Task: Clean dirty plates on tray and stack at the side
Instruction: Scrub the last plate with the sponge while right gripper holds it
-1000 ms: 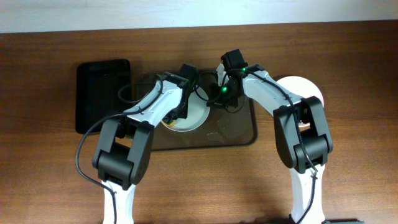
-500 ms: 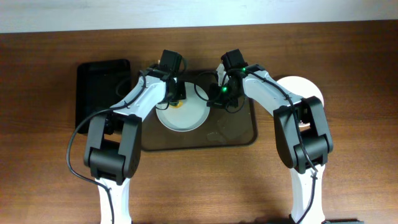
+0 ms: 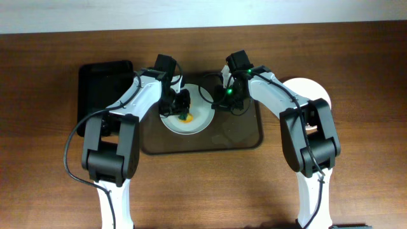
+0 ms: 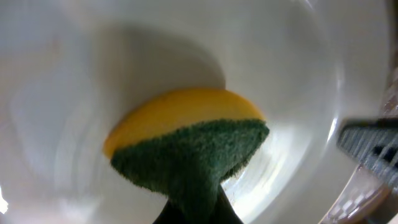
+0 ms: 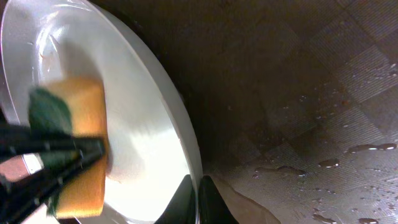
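Observation:
A white plate (image 3: 194, 121) lies on the left part of the dark brown tray (image 3: 245, 137). My left gripper (image 3: 182, 109) is shut on a yellow and green sponge (image 4: 186, 140) and presses it against the inside of the plate (image 4: 74, 93). My right gripper (image 3: 218, 102) is shut on the plate's right rim (image 5: 186, 146), one finger on each side. The sponge also shows in the right wrist view (image 5: 78, 143). A stack of white plates (image 3: 311, 89) sits on the table at the right, partly hidden by the right arm.
A smaller black tray (image 3: 102, 95) lies on the table left of the brown tray. Water drops sit on the brown tray's textured floor (image 5: 323, 124). The wooden table (image 3: 203, 191) runs bare in front.
My left gripper has moved with the sponge across the inside of the plate. The right gripper has stayed on the rim.

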Tool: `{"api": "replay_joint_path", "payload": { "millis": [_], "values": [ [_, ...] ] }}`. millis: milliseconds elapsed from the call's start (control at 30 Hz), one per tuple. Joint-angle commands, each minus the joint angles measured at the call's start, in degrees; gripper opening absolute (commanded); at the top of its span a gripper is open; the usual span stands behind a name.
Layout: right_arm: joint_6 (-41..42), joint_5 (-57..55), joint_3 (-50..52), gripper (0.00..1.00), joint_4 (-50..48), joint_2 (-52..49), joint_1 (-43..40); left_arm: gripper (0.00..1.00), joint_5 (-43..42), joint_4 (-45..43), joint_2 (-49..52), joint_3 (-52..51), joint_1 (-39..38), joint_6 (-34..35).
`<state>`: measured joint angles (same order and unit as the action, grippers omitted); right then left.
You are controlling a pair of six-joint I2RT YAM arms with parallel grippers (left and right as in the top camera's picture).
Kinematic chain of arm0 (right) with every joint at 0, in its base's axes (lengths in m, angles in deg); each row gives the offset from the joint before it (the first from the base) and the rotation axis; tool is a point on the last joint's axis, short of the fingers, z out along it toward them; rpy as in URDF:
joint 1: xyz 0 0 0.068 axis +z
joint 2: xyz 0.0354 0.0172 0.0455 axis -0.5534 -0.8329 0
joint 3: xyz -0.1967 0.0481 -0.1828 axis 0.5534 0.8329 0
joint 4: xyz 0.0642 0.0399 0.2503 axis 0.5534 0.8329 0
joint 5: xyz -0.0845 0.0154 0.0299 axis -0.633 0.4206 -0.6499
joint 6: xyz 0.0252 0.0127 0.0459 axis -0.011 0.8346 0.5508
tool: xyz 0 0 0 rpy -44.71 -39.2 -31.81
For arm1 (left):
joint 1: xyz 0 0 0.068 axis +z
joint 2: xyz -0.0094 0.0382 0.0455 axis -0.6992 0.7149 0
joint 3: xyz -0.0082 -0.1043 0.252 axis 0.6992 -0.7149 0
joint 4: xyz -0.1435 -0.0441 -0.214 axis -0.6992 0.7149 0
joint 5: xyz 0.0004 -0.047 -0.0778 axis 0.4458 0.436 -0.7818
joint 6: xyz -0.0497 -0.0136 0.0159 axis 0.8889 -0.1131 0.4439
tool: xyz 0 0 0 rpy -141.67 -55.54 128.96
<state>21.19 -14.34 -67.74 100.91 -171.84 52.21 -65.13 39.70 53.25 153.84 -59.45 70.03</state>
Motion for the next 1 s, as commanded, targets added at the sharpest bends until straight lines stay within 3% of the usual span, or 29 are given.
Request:
{"api": "replay_joint_path", "payload": {
  "millis": [0,67,133,300,533,667,733,967],
  "values": [
    [-0.42,-0.52,0.20,0.04,0.37,0.00,-0.20,0.01,12.04,-6.05,4.72,-2.32,-0.13,-0.42],
    [-0.42,-0.52,0.20,0.04,0.39,0.00,-0.20,0.00,15.45,-9.81,4.72,-2.32,0.04,-0.35],
    [-0.42,-0.52,0.20,0.04,0.39,0.02,-0.22,0.01,14.91,-6.73,4.72,-2.32,1.29,4.04],
    [-0.42,-0.52,0.20,0.04,0.39,0.00,-0.20,0.01,9.09,4.09,4.72,-2.32,5.05,9.94],
    [-0.42,-1.27,0.20,0.04,0.42,0.00,-0.22,0.00,2.01,8.48,4.72,-2.32,4.85,12.50],
    [-0.42,-1.38,0.20,0.04,0.39,0.00,-0.20,0.01,2.05,15.37,4.72,-2.32,4.87,26.97],
    [-0.42,-1.38,0.20,0.04,0.42,0.00,-0.20,0.01,1.57,16.20,4.72,-2.32,4.70,30.97],
    [-0.42,-1.38,0.20,0.04,0.39,0.00,-0.20,0.01,-14.21,16.11,4.72,-2.32,3.67,35.60]
  ]
}}
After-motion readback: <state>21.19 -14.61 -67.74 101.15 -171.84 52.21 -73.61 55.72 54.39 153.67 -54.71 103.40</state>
